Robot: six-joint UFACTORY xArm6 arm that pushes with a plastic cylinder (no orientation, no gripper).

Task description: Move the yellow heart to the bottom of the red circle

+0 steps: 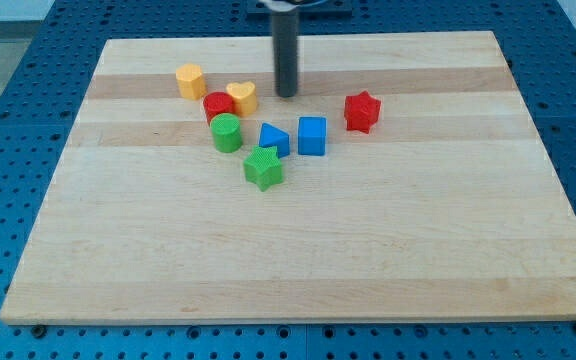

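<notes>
The yellow heart (242, 96) lies near the board's top, touching the right side of the red circle (217, 105). My tip (286, 94) stands on the board just right of the yellow heart, a small gap apart from it. A green circle (226, 132) sits right below the red circle, touching it.
A yellow hexagon (190, 80) lies up-left of the red circle. A blue triangle (274, 138), a blue cube (312, 136) and a green star (264, 167) lie below my tip. A red star (362, 111) lies to the right. The wooden board (298, 250) rests on a blue pegboard.
</notes>
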